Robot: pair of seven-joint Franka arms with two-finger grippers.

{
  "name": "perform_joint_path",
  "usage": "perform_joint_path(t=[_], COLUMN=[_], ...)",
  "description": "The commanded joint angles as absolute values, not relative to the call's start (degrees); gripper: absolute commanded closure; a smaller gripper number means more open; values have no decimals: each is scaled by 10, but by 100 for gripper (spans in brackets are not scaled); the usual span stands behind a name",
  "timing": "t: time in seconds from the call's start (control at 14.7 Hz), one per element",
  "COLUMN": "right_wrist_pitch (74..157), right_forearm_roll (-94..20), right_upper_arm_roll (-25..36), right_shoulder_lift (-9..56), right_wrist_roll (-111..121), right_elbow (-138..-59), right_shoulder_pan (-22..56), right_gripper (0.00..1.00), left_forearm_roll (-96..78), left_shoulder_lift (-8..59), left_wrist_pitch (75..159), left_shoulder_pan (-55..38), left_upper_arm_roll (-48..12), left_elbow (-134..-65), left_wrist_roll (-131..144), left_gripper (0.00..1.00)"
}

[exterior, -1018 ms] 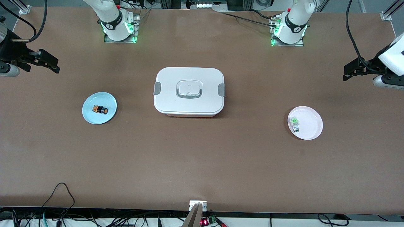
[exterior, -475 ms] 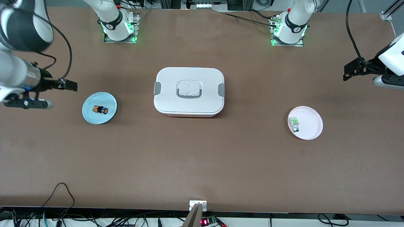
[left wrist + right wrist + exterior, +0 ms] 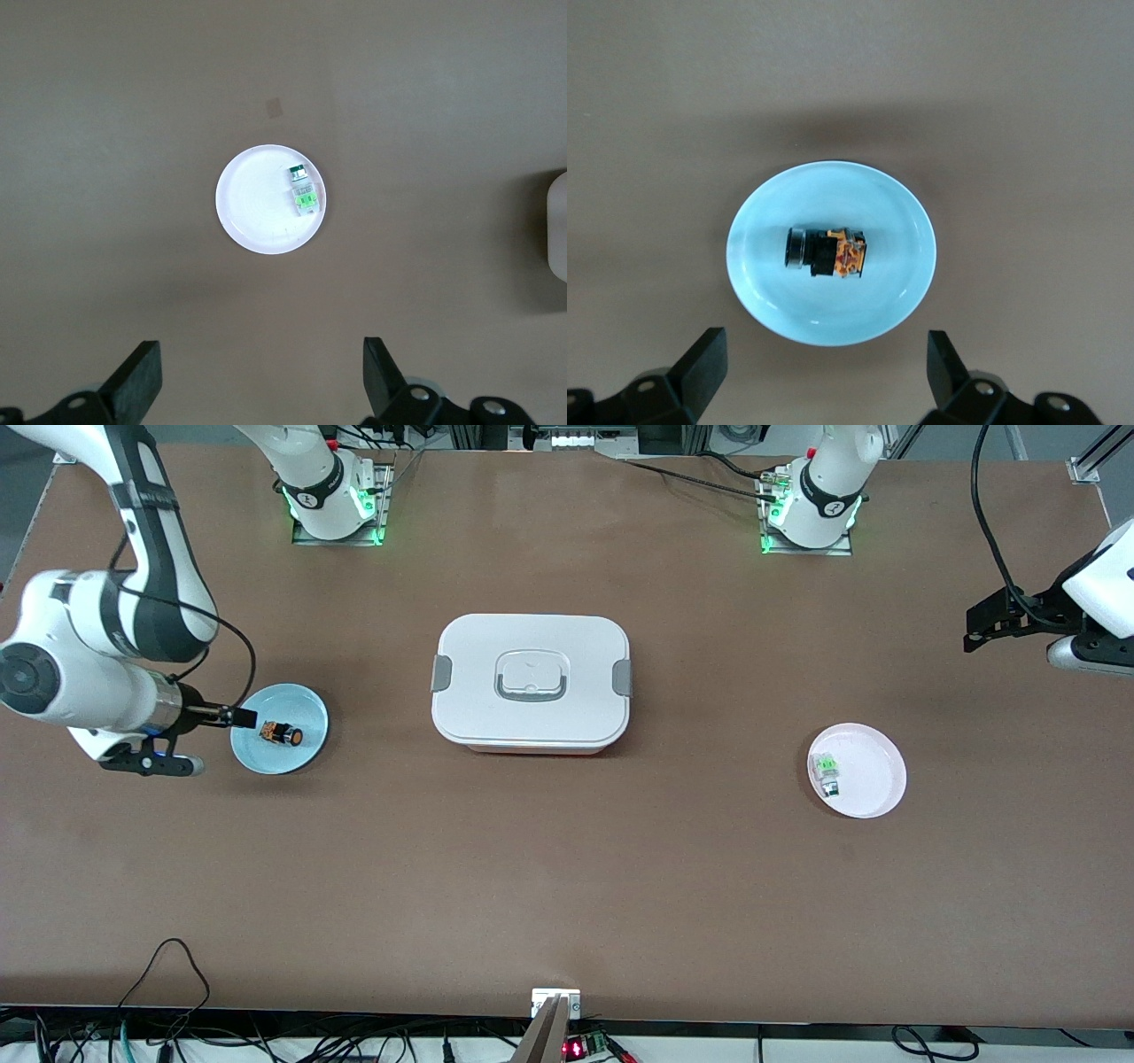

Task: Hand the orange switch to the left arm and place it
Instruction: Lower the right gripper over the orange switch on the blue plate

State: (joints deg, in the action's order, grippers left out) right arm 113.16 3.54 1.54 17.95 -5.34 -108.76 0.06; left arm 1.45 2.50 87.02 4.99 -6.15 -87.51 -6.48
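The orange switch [image 3: 282, 733] lies on its side on a light blue plate [image 3: 266, 757], toward the right arm's end of the table. My right gripper [image 3: 235, 716] hangs over the table at that plate's rim. It is open and empty. In the right wrist view the orange switch [image 3: 828, 251] and the blue plate [image 3: 757, 292] lie ahead of the right gripper [image 3: 824, 367]. The white box [image 3: 532, 682] stands lidded at the table's middle. My left gripper [image 3: 979, 629] waits open over the left arm's end of the table, and the left gripper [image 3: 261, 372] holds nothing.
A white plate [image 3: 873, 775] with a green and white switch [image 3: 827, 771] sits toward the left arm's end. The left wrist view shows that white plate [image 3: 252, 208], the green and white switch [image 3: 303, 190] and a corner of the box [image 3: 558, 226].
The right arm has swung in from the table's end and come down beside the blue plate, gripper still open. The left arm has not moved.
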Motion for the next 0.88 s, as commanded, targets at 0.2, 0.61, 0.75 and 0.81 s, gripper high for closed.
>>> perform_joint_path(t=[0.2, 0.61, 0.75, 0.81], right_wrist_pitch=[1211, 1251, 1252, 1256], right_forearm_roll=[34, 34, 34, 34], right_upper_arm_roll=[12, 13, 12, 13], right_shoulder_lift=[246, 277, 284, 288], right_wrist_roll=[-46, -46, -46, -45], right_elbow=[-1106, -1125, -1126, -1126], right_shoulder_pan=[-1, -2, -2, -2], right_gripper=[0, 0, 0, 0], left_forearm_roll=[4, 9, 10, 10], left_shoulder_lift=[25, 18, 17, 17], left_wrist_pitch=[865, 867, 866, 866], left_shoulder_pan=[51, 32, -19, -40], left_upper_arm_roll=[-58, -55, -3, 22], left_elbow=[-870, -875, -877, -878], left_wrist_roll=[-64, -62, -61, -62], left_gripper=[0, 0, 0, 0])
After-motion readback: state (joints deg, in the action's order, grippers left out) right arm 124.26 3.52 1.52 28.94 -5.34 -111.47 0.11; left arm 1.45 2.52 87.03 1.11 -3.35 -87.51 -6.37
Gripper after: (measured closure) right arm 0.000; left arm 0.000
